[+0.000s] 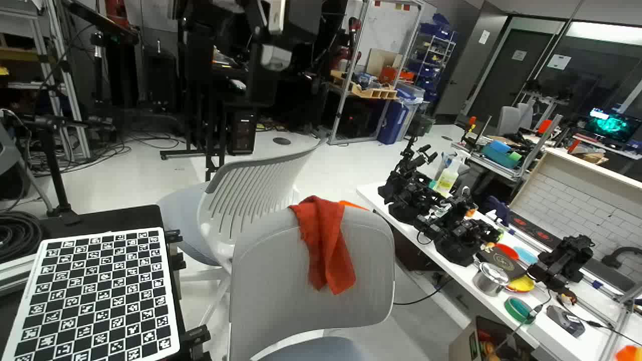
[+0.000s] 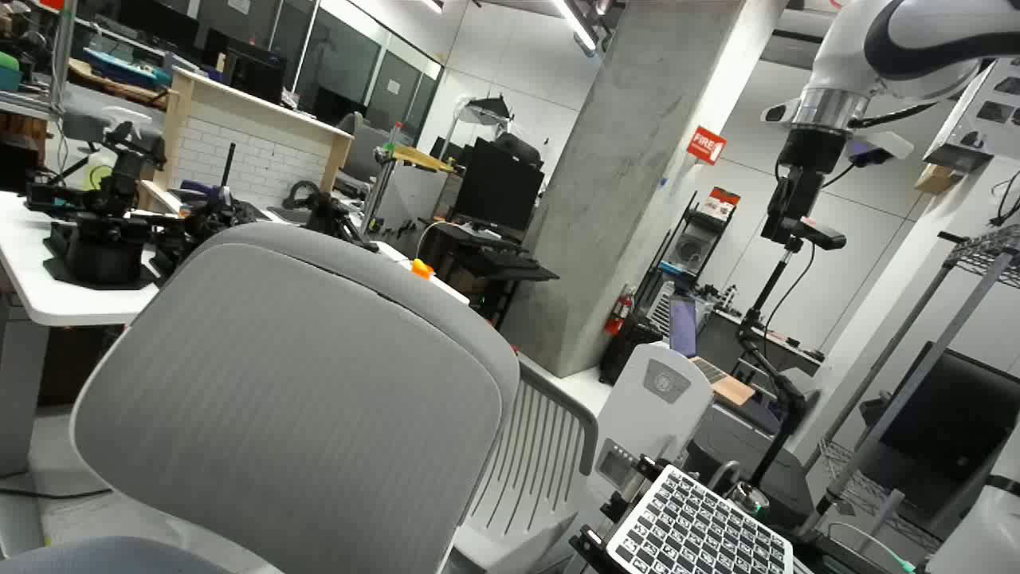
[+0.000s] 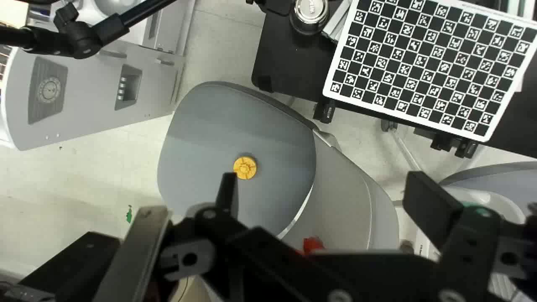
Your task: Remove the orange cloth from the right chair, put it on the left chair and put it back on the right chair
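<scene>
The orange cloth (image 1: 326, 245) hangs limp over the top edge of the right chair's smooth backrest (image 1: 271, 291). In the wrist view, a red bit of cloth (image 3: 312, 244) shows on the right chair's backrest (image 3: 348, 201). The left chair (image 1: 246, 200) shows its ribbed back. The chairs seem to stand back to back: an exterior view shows a plain backrest without cloth, apparently the left chair (image 2: 303, 383), and ribs of the right chair (image 2: 534, 454) beyond. My gripper (image 3: 321, 180) is wide open and empty above the right chair. It hangs high in an exterior view (image 2: 789, 215).
A yellow disc (image 3: 245, 167) lies on the right chair's seat. A checkered board (image 3: 428, 67) lies on a black cart beside the chairs. A white table (image 1: 370, 195) with small black arms stands on the other side. A grey console (image 3: 84, 96) stands past the seat.
</scene>
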